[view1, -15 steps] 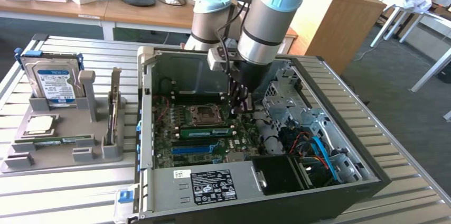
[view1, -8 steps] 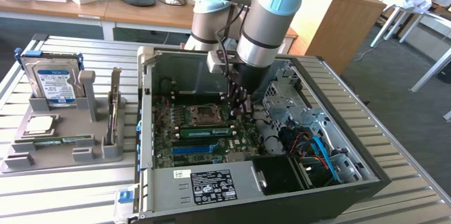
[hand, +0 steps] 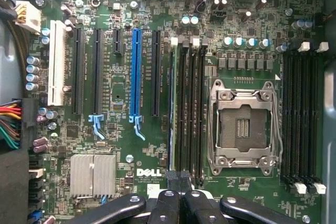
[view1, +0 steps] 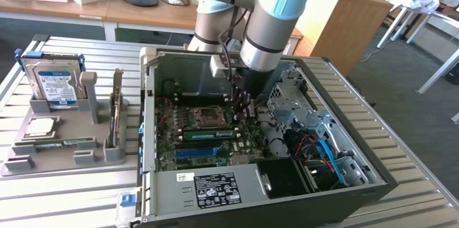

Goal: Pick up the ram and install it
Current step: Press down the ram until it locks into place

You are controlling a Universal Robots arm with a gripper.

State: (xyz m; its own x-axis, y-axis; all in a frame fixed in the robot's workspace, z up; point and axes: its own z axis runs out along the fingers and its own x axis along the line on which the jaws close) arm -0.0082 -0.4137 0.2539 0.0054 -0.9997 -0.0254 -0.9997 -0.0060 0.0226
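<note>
Gripper is hanging fully closed at one end of the ram, not gripping it, while that light, stiff, brittle strip is standing edge-up in the slot bank beside the processor socket, wanting edge-only handling.

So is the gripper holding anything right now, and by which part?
Nothing that I can see: the gripper is shut, empty, above the motherboard, near a green ram sitting in a slot.
</note>
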